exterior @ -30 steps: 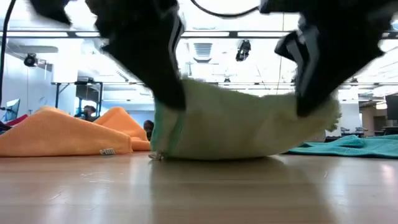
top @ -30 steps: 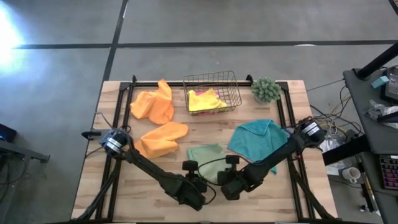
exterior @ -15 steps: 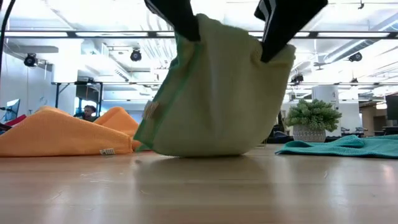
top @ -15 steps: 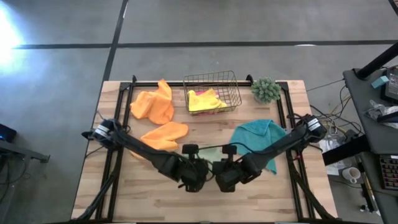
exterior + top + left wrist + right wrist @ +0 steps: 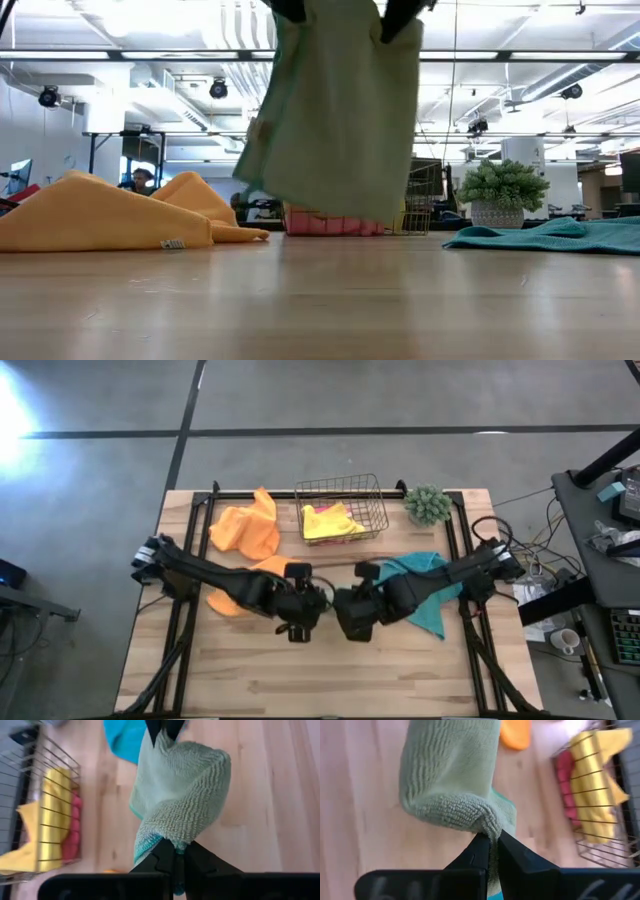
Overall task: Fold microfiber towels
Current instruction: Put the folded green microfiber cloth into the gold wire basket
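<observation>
Lifted clear of the worktop (image 5: 320, 300) at centre: light green towel (image 5: 335, 110), hanging slack between two pinch points, lower hem well above the wood in the low view. Left tool (image 5: 175, 854) pressed together on one top corner; right tool (image 5: 489, 844) likewise pinching the neighbouring corner, both meeting near the middle of the board in the high view. Teal edging visible along one hem.

Judged soft, light and limp: sags and bunches wherever unsupported, ribbed pile likely grippy, nothing fragile. Best held at corners or hem, as now, kept apart and taut so the cloth drapes flat; a mid-panel grab would only wad it.

Farther out, at 9 o'clock from the hanging cloth: orange towel (image 5: 232, 592), crumpled, partly under the left arm. At 3 o'clock: teal towel (image 5: 432, 612), spread loosely under the right arm. At 11 o'clock: second orange towel (image 5: 245, 528), heaped. At 12 o'clock, by the far edge: wire basket (image 5: 340, 488) holding a yellow towel (image 5: 330, 520) and a pink towel (image 5: 71, 830) beside it. At 1 o'clock: small potted plant (image 5: 427, 504).
</observation>
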